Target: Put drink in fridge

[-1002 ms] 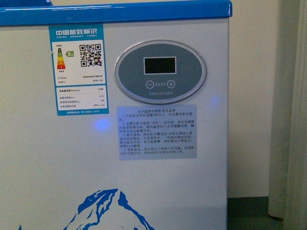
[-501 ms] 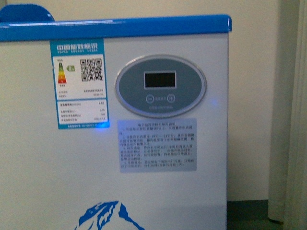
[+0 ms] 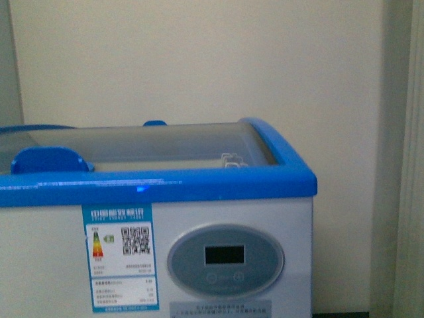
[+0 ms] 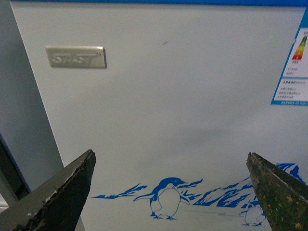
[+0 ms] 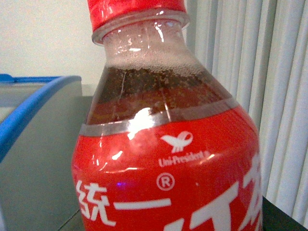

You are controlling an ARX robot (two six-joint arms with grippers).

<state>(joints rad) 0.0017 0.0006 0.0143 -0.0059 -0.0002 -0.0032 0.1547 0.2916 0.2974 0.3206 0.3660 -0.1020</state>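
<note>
While the left gripper [image 4: 169,156] hangs with jaws spread wide before the white, penguin-printed front of the fridge [image 3: 159,185], the drink [image 5: 163,159] stands upright close to the right wrist camera, outside the fridge near its blue-rimmed corner. Right gripper partly in frame; it grips the drink.

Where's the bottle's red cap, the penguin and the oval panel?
Red screw cap [image 5: 137,9], right wrist view, side.
Blue printed penguin [image 4: 166,199], left wrist view, belly.
Grey oval panel [image 3: 224,255], front view, dark display.

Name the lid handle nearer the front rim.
The large left handle, right behind the front rim of the fridge; the small handle sits at the back edge.
</note>
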